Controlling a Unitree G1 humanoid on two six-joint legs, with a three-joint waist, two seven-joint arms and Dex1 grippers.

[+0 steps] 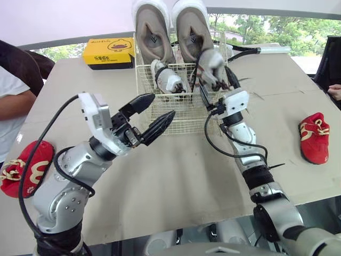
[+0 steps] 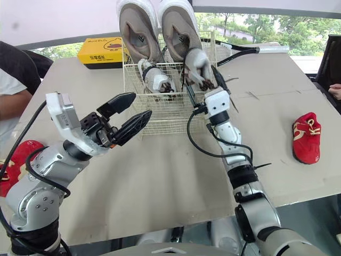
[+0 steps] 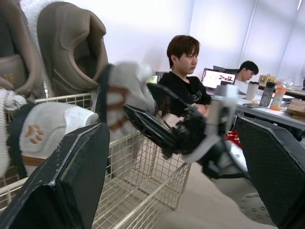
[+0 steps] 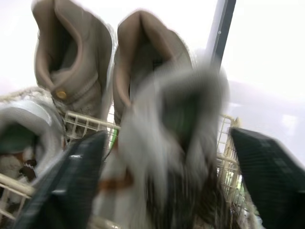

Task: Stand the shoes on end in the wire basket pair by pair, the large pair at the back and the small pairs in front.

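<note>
Now right pincer (image 1: pixel 216 80) releases soft grey shoe (image 1: pixel 213 61) in gridded wire basket (image 1: pixel 181 114); left pincer (image 1: pixel 161 105) gapes

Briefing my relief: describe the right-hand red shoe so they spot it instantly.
From the wire basket look along the table to the robot's right. The red shoe with yellow trim lies alone there; its twin lies at the left edge.

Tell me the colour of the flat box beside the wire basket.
The box is yellow with a black lower edge, clearest in the left eye view.
</note>
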